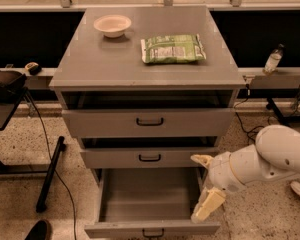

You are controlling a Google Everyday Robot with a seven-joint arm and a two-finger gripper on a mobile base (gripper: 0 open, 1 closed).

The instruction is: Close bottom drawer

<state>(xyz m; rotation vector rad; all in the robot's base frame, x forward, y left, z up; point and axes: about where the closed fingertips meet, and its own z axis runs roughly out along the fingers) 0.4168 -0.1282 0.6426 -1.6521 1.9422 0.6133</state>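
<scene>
The claw [205, 184] hangs with its two fingers spread apart, low at the right side of the grey cabinet [115, 66], just by the right wall of the bottom drawer [147, 196], which stands pulled far out. To close it well, I would bring the claw round to the drawer's front, near the small black handle [152, 232], and push straight in (an off-centre shove could skew the tray).

bottom drawer [145, 196] — open, gripper [204, 183] at right wall
</scene>
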